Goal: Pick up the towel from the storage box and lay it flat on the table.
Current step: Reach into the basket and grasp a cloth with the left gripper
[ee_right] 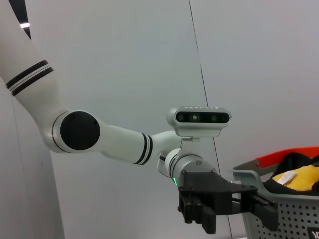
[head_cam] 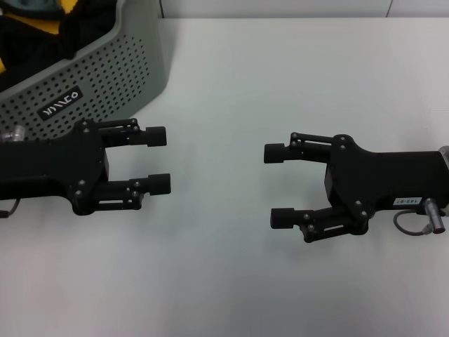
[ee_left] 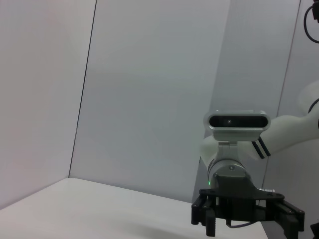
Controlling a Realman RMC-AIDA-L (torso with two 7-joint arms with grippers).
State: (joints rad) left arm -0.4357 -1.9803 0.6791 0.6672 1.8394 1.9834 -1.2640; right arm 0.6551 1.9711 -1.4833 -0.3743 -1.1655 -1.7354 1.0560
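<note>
The grey perforated storage box [head_cam: 105,70] stands at the table's far left and carries a black logo plate. Only small patches of the yellow towel [head_cam: 68,5] show inside it, between folds of black fabric [head_cam: 35,35]. The towel [ee_right: 299,178] and the box [ee_right: 286,214] also show in the right wrist view. My left gripper [head_cam: 160,160] is open and empty, low over the white table [head_cam: 280,70], just in front of the box. My right gripper [head_cam: 278,185] is open and empty, facing the left one across a gap.
An orange-red thing [ee_right: 289,154] shows behind the towel at the box's far rim. The left wrist view shows my right gripper [ee_left: 247,219] farther off, against plain grey wall panels. Bare tabletop lies between and in front of the grippers.
</note>
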